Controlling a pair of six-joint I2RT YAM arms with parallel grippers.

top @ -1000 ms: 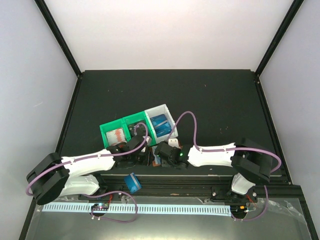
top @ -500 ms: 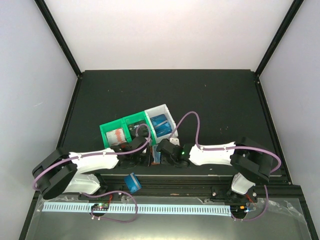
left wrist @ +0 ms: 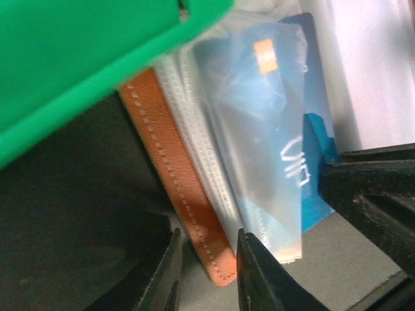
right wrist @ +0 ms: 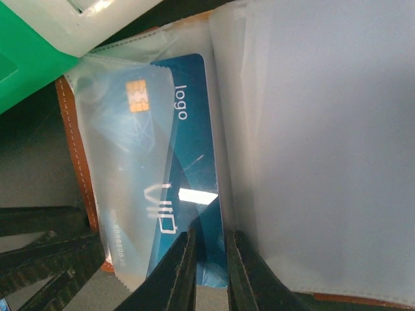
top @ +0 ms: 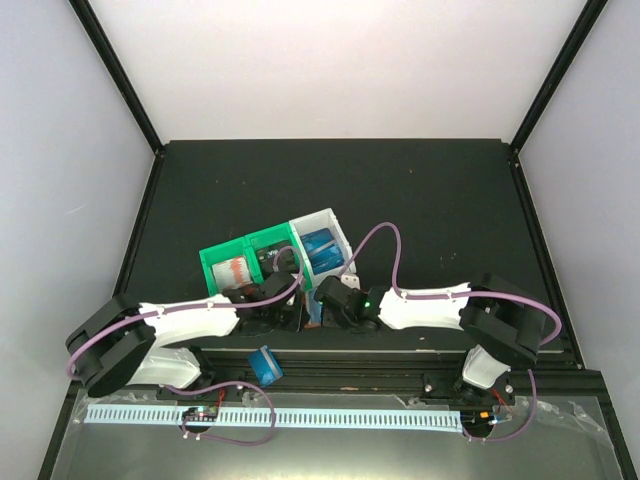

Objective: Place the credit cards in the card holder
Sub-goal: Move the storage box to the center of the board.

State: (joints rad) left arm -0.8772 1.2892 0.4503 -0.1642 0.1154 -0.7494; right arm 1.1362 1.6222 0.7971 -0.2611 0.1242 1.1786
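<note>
The reddish-brown card holder point(top: 311, 319) lies open just in front of the bins, between my two grippers. In the left wrist view its leather edge point(left wrist: 175, 162) runs between the fingers of my left gripper point(left wrist: 207, 236), which stand close on either side of it. A blue credit card point(right wrist: 191, 149) sits partly inside a clear pocket point(right wrist: 117, 129) and also shows in the left wrist view point(left wrist: 314, 129). My right gripper point(right wrist: 211, 236) is nearly closed at the card's near end. In the top view the left gripper point(top: 290, 312) and right gripper point(top: 326, 304) almost touch.
A green bin point(top: 215, 252) holds red-and-white cards point(top: 232, 270), and a white bin point(top: 315, 219) holds blue cards point(top: 320, 250), directly behind the holder. A blue object point(top: 265, 363) lies on the front rail. The green bin point(left wrist: 78, 65) looms close in the left wrist view.
My left arm is still stretched to the right with its gripper up against the card holder. My right gripper has shifted slightly back.
</note>
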